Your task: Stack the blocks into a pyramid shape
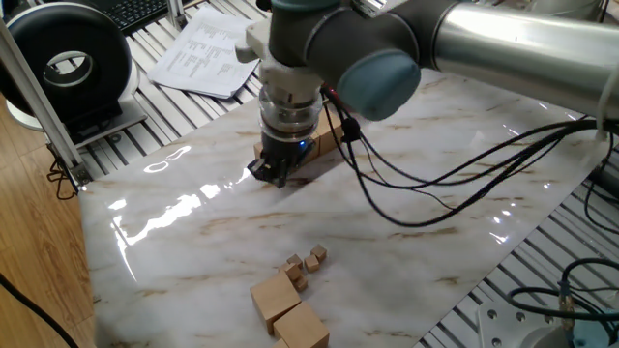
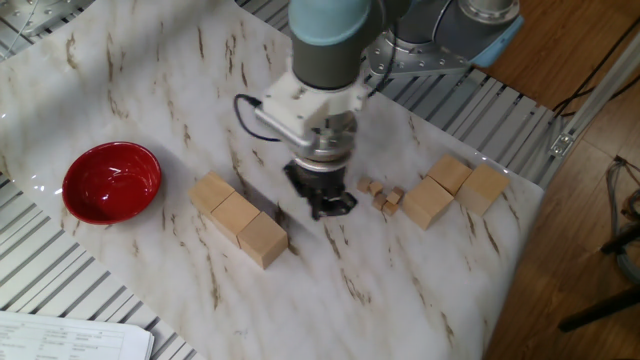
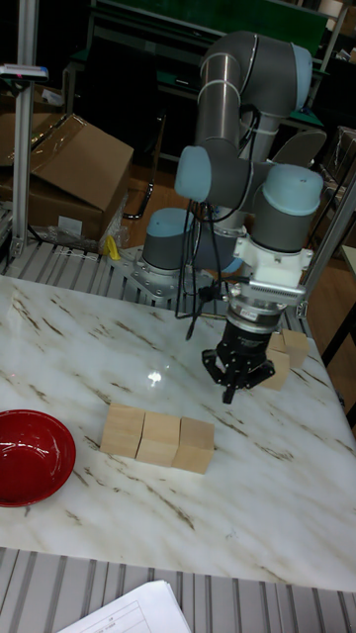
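I see three blocks (image 2: 238, 219) touching in a row on the marble tabletop (image 2: 400, 290): the pyramid's base, as I judge it. Three more large blocks (image 2: 455, 190) sit together well apart, past the tiny cubes (image 2: 381, 192). My gripper (image 2: 325, 205) hangs empty between the groups; whether its fingers are parted I cannot tell. The upper tiers remain unbuilt.

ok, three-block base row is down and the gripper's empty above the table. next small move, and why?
Probably swing the gripper across to the loose blocks near the table edge and pick one for the second tier. The base row lies three abreast, touching, with nothing on top, and the gripper holds nothing, hanging between the row and the tiny cubes. Whether its fingers are parted I cannot tell.
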### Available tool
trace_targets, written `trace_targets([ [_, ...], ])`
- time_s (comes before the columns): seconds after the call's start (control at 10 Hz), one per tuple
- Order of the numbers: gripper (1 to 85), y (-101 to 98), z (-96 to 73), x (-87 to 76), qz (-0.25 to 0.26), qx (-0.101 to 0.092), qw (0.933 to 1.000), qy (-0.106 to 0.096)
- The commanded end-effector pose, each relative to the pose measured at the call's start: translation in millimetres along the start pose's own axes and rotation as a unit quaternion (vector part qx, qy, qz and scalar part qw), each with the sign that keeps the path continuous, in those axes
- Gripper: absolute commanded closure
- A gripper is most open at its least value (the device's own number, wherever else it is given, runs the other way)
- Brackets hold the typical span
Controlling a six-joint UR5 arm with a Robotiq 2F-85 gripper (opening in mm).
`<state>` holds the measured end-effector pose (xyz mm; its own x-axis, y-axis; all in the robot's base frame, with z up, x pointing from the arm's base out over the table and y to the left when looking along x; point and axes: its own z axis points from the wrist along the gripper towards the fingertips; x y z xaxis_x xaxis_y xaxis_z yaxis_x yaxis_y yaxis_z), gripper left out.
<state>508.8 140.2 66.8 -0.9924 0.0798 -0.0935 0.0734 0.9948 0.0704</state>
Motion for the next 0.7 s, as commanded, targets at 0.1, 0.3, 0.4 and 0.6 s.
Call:
trace_targets([
  [0.1,84.3,61.9,-20.8,26.5,0.097,-0.014,0.9951,0.011],
  [0.3,84.3,93.8,-29.5,45.1,0.135,-0.042,0.9899,0.007],
  [0.4,84.3,102.1,-31.7,54.0,0.14,-0.042,0.9892,0.003],
  [0.6,84.3,113.8,-35.2,69.4,0.147,-0.044,0.9881,-0.005],
])
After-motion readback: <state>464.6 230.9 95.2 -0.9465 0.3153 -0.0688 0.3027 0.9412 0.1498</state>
